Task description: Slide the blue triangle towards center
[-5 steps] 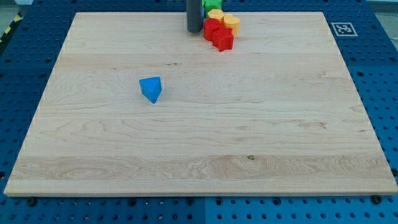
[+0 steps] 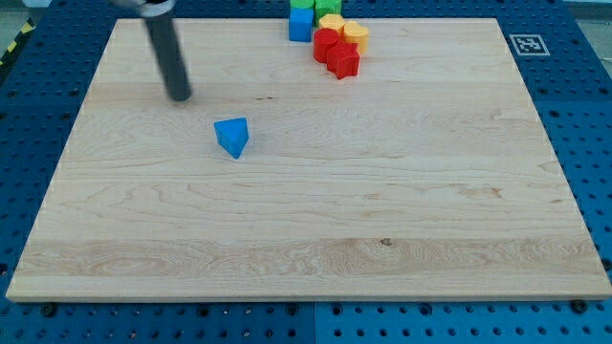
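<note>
The blue triangle [image 2: 232,137] lies on the wooden board [image 2: 306,220], left of the middle. My tip [image 2: 180,96] rests on the board up and to the left of the triangle, apart from it by a short gap. The rod rises toward the view's top left.
A cluster of blocks sits at the board's top edge: a blue cube [image 2: 301,25], two green blocks [image 2: 304,6], two yellow blocks [image 2: 355,35] and two red blocks [image 2: 338,53]. A marker tag [image 2: 528,44] is at the top right corner.
My tip has moved left and down from beside the block cluster to a spot near the blue triangle, uncovering the blue cube. The triangle has not moved.
</note>
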Controlling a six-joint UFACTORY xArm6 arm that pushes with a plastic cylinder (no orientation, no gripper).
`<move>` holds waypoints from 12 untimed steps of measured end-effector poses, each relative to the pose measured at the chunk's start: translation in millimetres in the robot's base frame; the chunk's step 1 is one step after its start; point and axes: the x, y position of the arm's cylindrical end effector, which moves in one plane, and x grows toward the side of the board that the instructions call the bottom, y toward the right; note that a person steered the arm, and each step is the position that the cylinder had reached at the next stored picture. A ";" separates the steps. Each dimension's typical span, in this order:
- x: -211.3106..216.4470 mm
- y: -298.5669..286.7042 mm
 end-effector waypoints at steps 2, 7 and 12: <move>66.6 8.1; 77.5 121.1; 68.2 107.2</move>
